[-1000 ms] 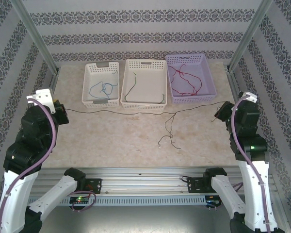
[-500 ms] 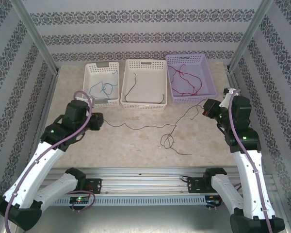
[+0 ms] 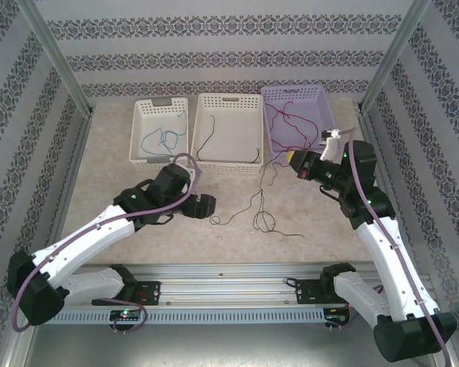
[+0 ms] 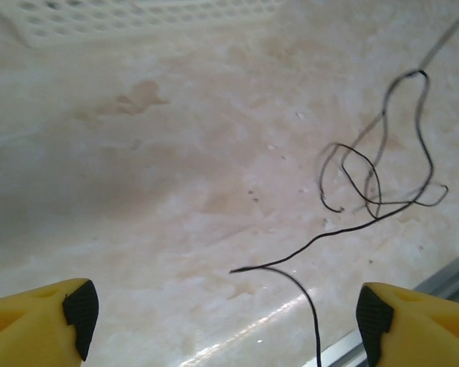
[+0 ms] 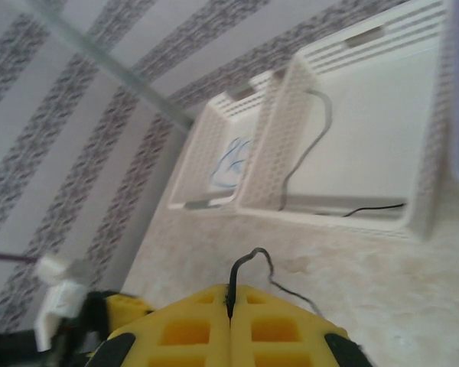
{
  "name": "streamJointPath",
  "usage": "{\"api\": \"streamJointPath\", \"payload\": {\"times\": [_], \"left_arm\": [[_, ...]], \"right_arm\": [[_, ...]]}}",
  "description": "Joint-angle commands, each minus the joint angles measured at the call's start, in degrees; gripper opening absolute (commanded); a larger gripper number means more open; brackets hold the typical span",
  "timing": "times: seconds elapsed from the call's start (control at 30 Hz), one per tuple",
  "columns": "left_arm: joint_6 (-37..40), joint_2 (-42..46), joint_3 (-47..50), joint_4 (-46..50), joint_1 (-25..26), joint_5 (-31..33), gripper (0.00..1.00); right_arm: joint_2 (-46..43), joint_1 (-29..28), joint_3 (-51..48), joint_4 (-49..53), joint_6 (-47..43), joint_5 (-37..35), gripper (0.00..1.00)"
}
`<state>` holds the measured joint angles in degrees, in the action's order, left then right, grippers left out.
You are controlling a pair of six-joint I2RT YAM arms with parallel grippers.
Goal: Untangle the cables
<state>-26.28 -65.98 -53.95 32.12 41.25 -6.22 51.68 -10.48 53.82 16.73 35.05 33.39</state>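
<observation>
Both arms swung inward since a second ago, and your left gripper (image 4: pixel 226 317) let go: jaws spread wide, with the black cable's (image 3: pixel 264 215) loose end lying free on the table (image 3: pixel 321 229) between them. Your right gripper (image 5: pixel 231 302) stays pressed together, pinching the other end beside the lilac basket (image 3: pixel 294 90), probably to drag the strand binward.

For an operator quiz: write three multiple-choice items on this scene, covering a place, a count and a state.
1. Where is the red cable? A in the lilac basket; B in a white basket; C on the table.
2. How many baskets? A two; B three; C four.
3. The left end effector is: A open; B shut on a cable; C shut on a basket.
Key: 1 A, red strands lie inside lilac walls. 2 B, two white, one lilac. 3 A, its fingers stand apart.
</observation>
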Motion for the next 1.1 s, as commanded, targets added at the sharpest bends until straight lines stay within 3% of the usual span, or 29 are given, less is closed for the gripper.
{"api": "streamJointPath", "payload": {"times": [0.0,0.27,0.5,0.73,1.07], "left_arm": [[-1.0,-3.5,0.6,-7.5,3.9,-1.3,0.91],[0.9,-12.5,-0.8,-14.6,10.3,-1.7,0.94],[0.6,-13.9,2.3,-23.6,11.5,-4.2,0.96],[-1.2,-12.5,7.9,-36.3,12.6,-11.8,0.97],[-5.5,-13.6,10.2,-45.9,12.7,-13.7,0.98]], "right_arm": [[-0.1,-3.3,-0.2,-6.3,0.8,5.6,0.0],[0.5,-6.3,1.1,-5.8,0.7,5.4,0.0],[0.1,-7.2,1.3,-5.4,0.7,5.2,0.0],[0.8,-7.5,1.1,-4.7,0.3,4.3,0.0],[1.0,-8.3,0.9,-4.4,0.3,3.7,0.0]]}}
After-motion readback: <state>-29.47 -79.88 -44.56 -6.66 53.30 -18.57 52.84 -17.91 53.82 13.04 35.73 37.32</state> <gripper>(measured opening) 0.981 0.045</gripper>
